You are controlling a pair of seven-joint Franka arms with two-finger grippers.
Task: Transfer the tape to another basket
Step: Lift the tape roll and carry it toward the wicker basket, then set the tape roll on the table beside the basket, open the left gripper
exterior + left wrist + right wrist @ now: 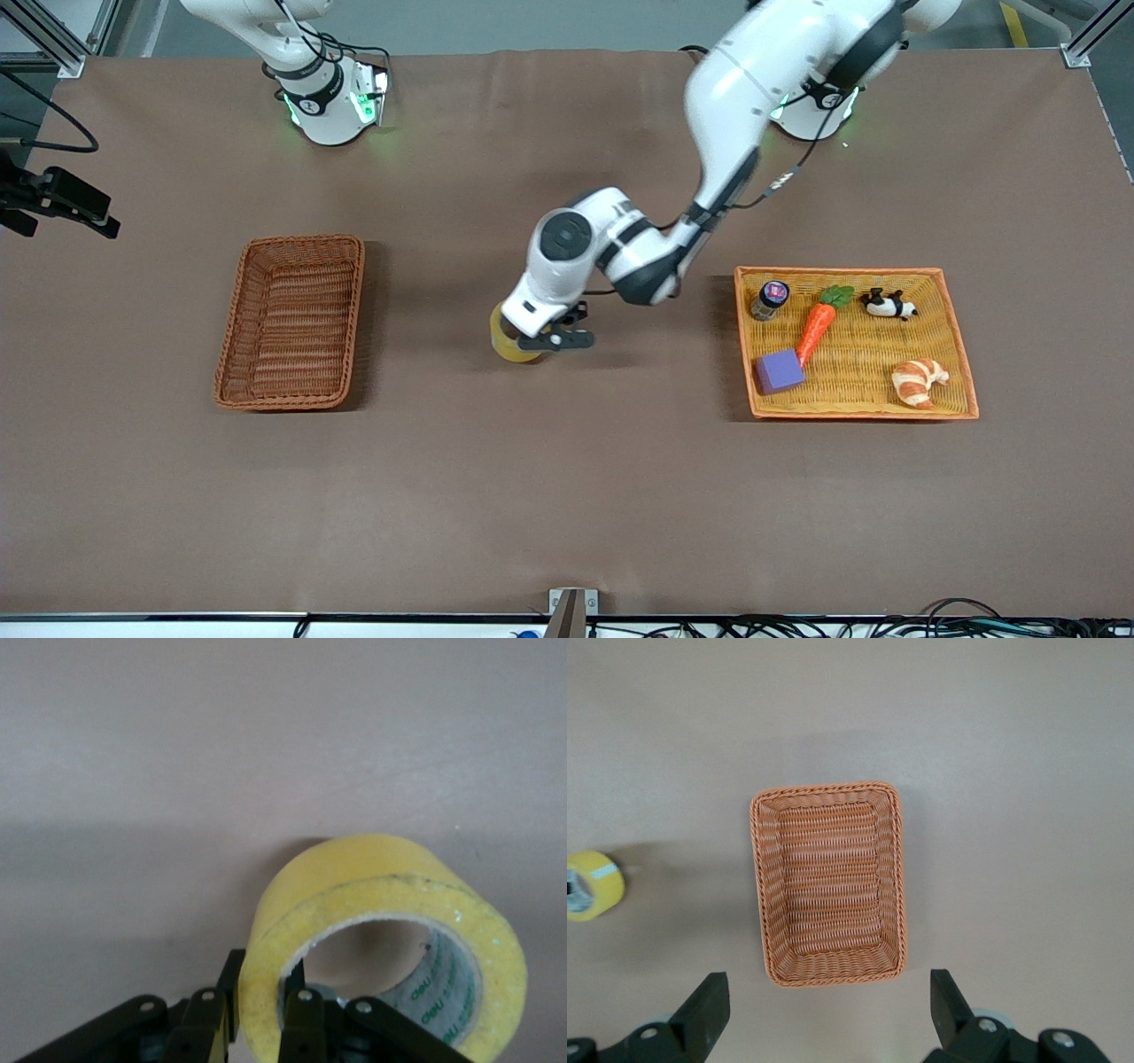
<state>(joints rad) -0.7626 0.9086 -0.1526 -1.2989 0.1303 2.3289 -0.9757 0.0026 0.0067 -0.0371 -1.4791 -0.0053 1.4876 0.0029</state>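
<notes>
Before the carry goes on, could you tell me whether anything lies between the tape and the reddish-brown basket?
Nothing visible does. The left gripper is shut on the tape over bare table between the two baskets, and the stretch to the reddish-brown basket holds no objects. The right gripper hangs open above that basket.

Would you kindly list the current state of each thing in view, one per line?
Tape: clamped through its wall, carried above bare table.
Left end effector: shut on the tape.
Right end effector: open, over the reddish-brown basket.
Reddish-brown basket: empty.
Orange tray: holding toys.
</notes>
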